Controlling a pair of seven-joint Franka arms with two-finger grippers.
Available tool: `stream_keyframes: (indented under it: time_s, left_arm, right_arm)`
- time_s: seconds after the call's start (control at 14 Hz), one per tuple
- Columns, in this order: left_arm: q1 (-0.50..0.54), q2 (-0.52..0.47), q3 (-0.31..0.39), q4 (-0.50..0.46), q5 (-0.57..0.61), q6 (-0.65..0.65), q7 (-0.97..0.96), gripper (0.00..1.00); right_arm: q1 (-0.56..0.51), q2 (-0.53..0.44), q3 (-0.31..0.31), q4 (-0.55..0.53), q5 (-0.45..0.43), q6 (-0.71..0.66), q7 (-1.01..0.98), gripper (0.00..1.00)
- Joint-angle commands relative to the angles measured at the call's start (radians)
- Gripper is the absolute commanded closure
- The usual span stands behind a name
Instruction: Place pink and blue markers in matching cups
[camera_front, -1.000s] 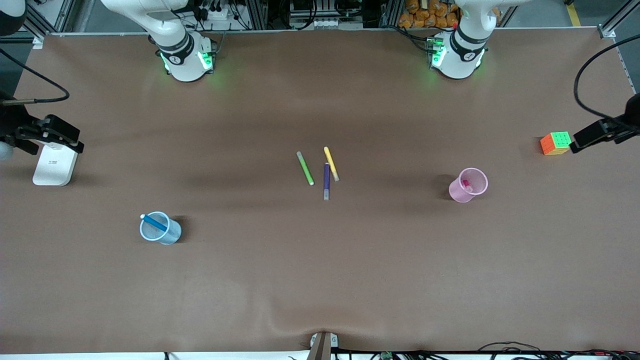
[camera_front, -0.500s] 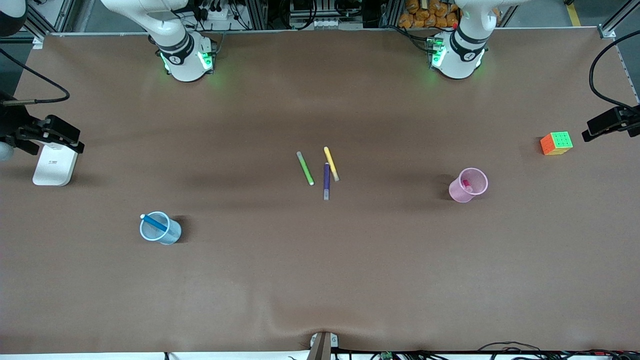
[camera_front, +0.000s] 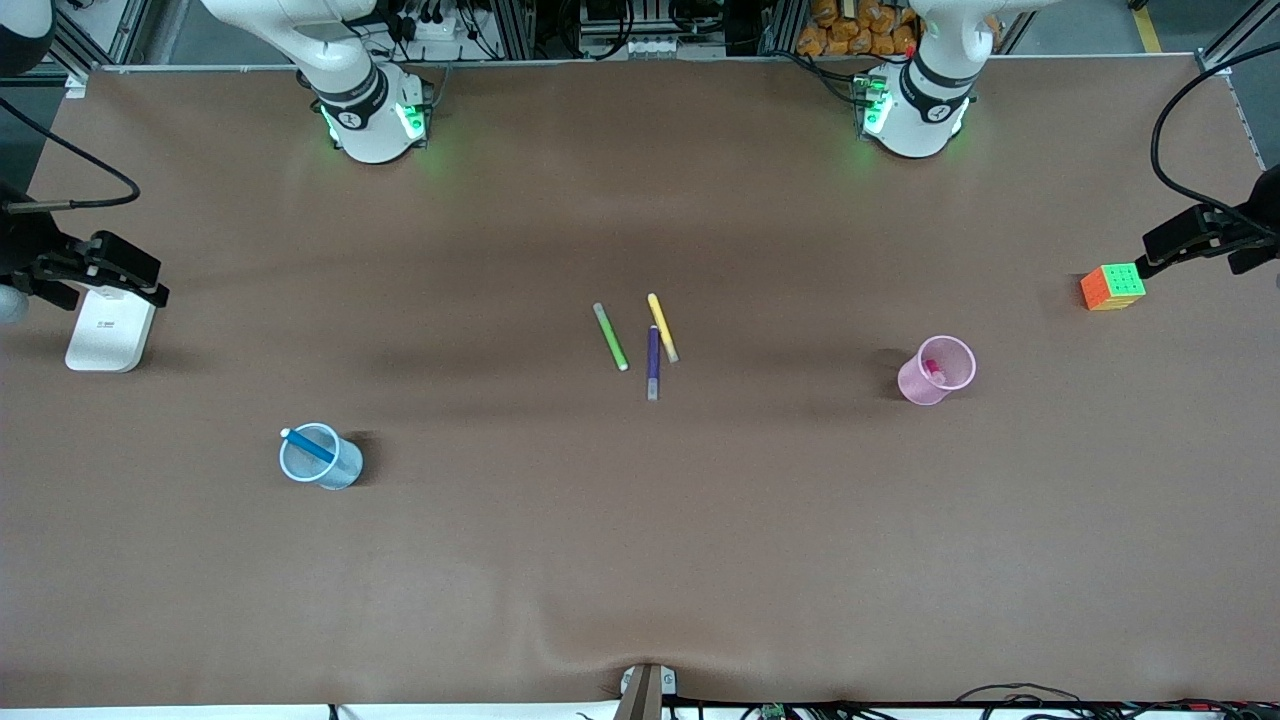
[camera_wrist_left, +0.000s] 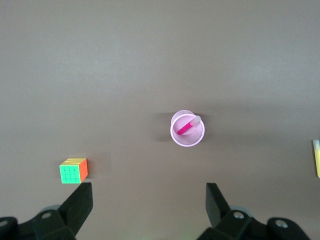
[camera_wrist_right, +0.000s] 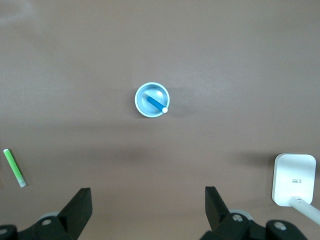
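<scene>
The brown worktop (camera_front: 640, 560) carries everything, and both arms wait drawn back high at its ends — a sign, I judge, that the sorting is done. The left end effector (camera_wrist_left: 149, 200) hangs over the colour cube (camera_front: 1112, 287) with fingers wide apart and empty; the right end effector (camera_wrist_right: 148, 200), equally spread and empty, is over the white block (camera_front: 108, 330). The pink cup (camera_front: 936, 369) holds the pink marker (camera_wrist_left: 187, 127), the blue cup (camera_front: 320, 456) the blue marker (camera_wrist_right: 156, 103) — each leaning on its rim. Green marker (camera_front: 610, 337), yellow marker (camera_front: 662, 327) and purple marker (camera_front: 653, 362) lie mid-worktop, rightly left alone.
</scene>
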Motion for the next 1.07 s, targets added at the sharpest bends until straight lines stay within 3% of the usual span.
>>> stream_keyframes:
  time_s: [0.0,1.0]
  left_arm:
    - [0.003,-0.010,-0.001,0.006,-0.004,-0.008,0.002,0.00]
    - [-0.006,-0.013,-0.025,0.014,0.000,0.015,-0.010,0.00]
  right_arm:
    - [-0.005,-0.023,0.005,-0.023,0.018,0.008,-0.001,0.00]
    - [0.000,-0.021,0.008,-0.015,0.018,0.011,-0.001,0.00]
